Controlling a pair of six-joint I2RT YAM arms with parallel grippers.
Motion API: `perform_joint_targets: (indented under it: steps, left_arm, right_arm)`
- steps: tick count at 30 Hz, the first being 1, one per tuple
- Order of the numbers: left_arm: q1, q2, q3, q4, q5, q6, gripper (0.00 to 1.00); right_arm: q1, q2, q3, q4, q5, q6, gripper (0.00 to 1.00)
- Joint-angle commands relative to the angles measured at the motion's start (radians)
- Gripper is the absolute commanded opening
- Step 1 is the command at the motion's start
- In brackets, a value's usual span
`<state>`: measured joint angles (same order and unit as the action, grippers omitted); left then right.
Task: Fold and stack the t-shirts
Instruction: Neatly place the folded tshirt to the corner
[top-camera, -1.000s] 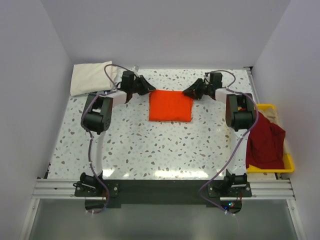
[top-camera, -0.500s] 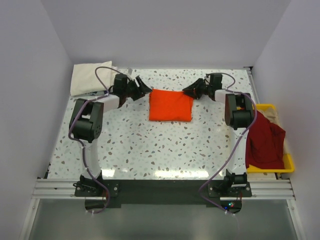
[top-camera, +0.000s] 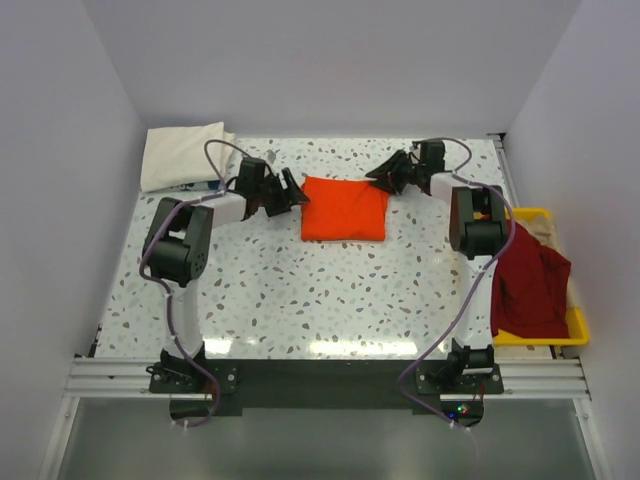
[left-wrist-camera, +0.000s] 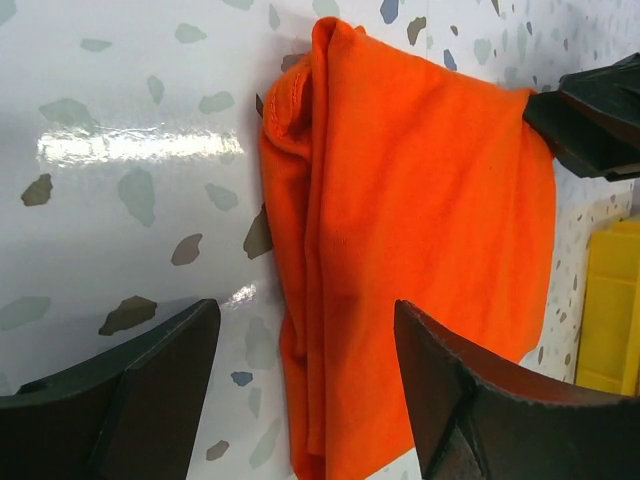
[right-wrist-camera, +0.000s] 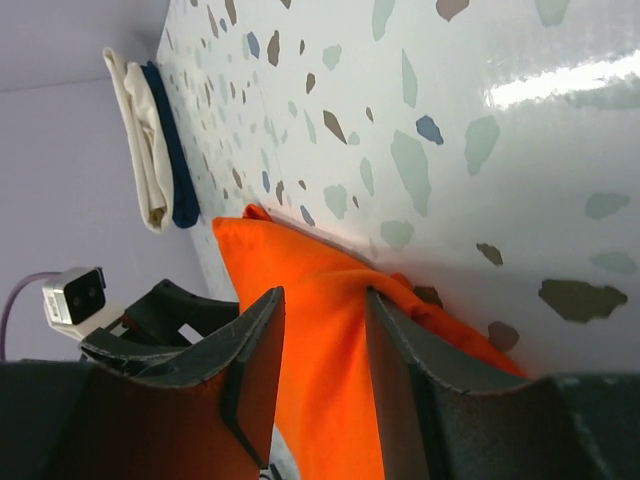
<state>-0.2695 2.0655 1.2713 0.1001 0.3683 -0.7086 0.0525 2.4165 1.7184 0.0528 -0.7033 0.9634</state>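
The orange t-shirt (top-camera: 343, 208) lies folded into a rectangle at the back middle of the table. My left gripper (top-camera: 296, 195) is at its left edge. In the left wrist view that gripper (left-wrist-camera: 305, 312) is open, its fingers straddling the folded orange edge (left-wrist-camera: 400, 200). My right gripper (top-camera: 380, 178) is at the shirt's back right corner. Its jaws (right-wrist-camera: 322, 300) stand apart over the orange cloth (right-wrist-camera: 300, 270), one finger (right-wrist-camera: 405, 370) touching a crease. The cream t-shirt (top-camera: 180, 155) lies folded at the back left. The dark red t-shirt (top-camera: 530, 285) hangs over the tray.
A yellow plastic tray (top-camera: 577, 322) sits at the table's right edge under the dark red cloth. Something dark blue (right-wrist-camera: 175, 150) shows beside the cream shirt (right-wrist-camera: 135, 140). White walls enclose the table on three sides.
The left gripper has opened, pulled off to the left, then come back to the orange shirt's left edge. The right gripper's jaws have widened. The orange shirt has shifted slightly right.
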Motion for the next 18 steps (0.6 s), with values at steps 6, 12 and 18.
perform_joint_targets:
  steps: [6, 12, 18]
  left_arm:
    - [-0.069, 0.067, 0.098, -0.177, -0.184, 0.058, 0.69]
    - [-0.100, 0.126, 0.135, -0.238, -0.293, 0.070, 0.64]
    - [-0.142, 0.163, 0.187, -0.273, -0.308, 0.074, 0.53]
  right_arm:
    - [-0.005, -0.263, 0.005, -0.218, 0.120, -0.192, 0.44]
    - [-0.003, -0.433, -0.158, -0.176, 0.123, -0.198, 0.44]
    - [0.010, -0.562, -0.305, -0.143, 0.139, -0.195, 0.44]
